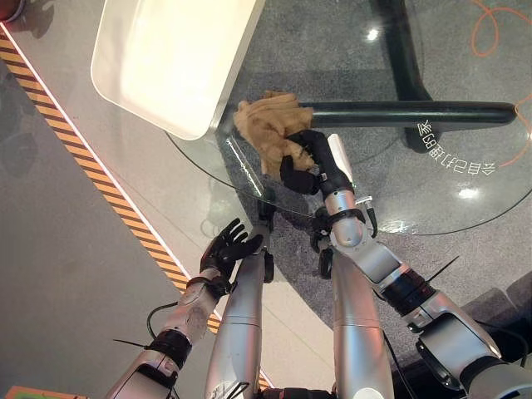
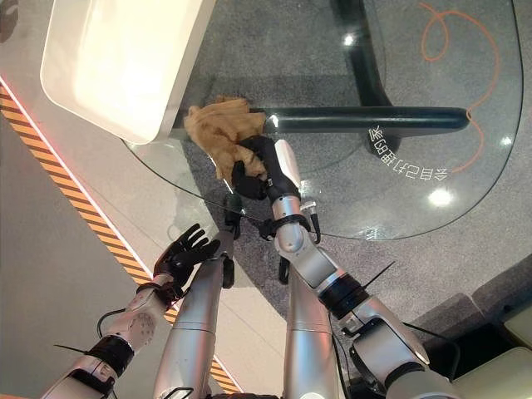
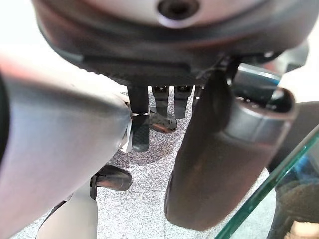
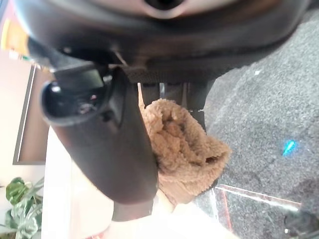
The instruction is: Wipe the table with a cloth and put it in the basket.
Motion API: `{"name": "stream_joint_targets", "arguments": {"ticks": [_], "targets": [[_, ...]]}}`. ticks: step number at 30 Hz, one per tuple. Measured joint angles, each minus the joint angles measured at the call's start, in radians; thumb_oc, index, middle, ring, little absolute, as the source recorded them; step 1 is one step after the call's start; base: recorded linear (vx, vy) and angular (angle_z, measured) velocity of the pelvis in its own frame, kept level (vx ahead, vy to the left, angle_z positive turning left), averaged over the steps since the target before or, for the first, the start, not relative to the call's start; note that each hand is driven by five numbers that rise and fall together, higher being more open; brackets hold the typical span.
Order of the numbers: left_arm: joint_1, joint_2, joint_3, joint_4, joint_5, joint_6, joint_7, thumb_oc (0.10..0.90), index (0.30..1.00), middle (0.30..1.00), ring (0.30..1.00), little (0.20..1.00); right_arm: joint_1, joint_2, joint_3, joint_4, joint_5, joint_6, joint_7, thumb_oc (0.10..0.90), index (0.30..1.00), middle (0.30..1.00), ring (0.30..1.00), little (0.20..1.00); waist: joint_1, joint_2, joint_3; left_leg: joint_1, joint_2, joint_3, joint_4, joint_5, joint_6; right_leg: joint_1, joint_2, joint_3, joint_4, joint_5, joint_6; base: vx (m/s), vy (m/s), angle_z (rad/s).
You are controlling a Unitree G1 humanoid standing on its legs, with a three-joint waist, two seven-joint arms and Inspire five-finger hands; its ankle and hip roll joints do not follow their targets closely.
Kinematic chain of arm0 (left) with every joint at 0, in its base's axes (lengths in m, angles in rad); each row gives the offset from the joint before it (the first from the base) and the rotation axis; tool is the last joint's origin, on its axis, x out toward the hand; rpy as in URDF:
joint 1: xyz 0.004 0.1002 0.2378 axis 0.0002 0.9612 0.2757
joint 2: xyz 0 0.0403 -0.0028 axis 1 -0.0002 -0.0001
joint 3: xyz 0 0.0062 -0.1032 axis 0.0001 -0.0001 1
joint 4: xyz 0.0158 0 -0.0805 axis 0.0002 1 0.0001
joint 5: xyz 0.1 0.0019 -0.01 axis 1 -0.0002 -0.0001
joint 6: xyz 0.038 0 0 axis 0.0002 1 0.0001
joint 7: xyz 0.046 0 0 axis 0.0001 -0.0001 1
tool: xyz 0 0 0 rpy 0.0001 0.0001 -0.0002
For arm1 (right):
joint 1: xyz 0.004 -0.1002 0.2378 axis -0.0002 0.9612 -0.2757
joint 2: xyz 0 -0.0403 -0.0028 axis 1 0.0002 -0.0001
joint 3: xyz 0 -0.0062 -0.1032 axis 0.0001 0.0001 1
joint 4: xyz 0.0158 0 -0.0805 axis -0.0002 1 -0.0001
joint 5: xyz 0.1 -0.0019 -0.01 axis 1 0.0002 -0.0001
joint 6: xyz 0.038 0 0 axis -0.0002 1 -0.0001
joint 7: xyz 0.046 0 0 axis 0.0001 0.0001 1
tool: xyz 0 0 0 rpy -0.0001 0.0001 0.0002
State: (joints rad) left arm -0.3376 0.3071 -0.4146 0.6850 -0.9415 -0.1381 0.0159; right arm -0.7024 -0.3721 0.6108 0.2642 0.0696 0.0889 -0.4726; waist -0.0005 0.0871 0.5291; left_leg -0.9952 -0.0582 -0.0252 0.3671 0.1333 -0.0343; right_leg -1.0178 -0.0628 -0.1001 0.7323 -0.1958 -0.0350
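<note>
My two head views look steeply down from above my arms onto the round glass table (image 1: 465, 212), the white basket (image 1: 166, 58) at its left edge and the grey floor beneath, and being set just apart they share nearly the same scene, the right eye's framing shifted a little sideways. My left wrist camera sits very close behind the left hand (image 3: 224, 149), facing along it to the speckled floor and the glass rim. My right wrist camera looks equally close along the right hand (image 4: 114, 144) at the tan cloth (image 4: 182, 144), which the head views also share.
</note>
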Motion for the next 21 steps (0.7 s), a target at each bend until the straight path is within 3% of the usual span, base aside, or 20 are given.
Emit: {"name": "stream_joint_targets", "arguments": {"ticks": [14, 21], "targets": [[-0.008, -0.004, -0.003, 0.002, -0.017, 0.006, 0.018, 0.8, 0.9, 0.9, 0.9, 0.9, -0.002, 0.001, 0.012, 0.002, 0.011, 0.011, -0.001, 0.1, 0.3, 0.3, 0.3, 0.2, 0.0, 0.0, 0.0, -0.003, -0.001, -0.001, 0.001, -0.004, 0.005, 0.0, -0.008, -0.005, -0.005, 0.0, 0.0, 0.0, -0.002, 0.0], [-0.01, -0.004, -0.003, 0.003, -0.018, 0.006, 0.018, 0.8, 0.9, 0.9, 0.9, 0.9, -0.001, 0.028, 0.017, 0.034, 0.011, -0.005, -0.081, 0.1, 0.3, 0.3, 0.3, 0.2, -0.001, 0.0, 0.0, -0.004, 0.0, -0.001, 0.012, -0.004, 0.005, 0.0, -0.01, -0.005, -0.006, 0.0, -0.001, 0.0, -0.009, 0.0]]}}
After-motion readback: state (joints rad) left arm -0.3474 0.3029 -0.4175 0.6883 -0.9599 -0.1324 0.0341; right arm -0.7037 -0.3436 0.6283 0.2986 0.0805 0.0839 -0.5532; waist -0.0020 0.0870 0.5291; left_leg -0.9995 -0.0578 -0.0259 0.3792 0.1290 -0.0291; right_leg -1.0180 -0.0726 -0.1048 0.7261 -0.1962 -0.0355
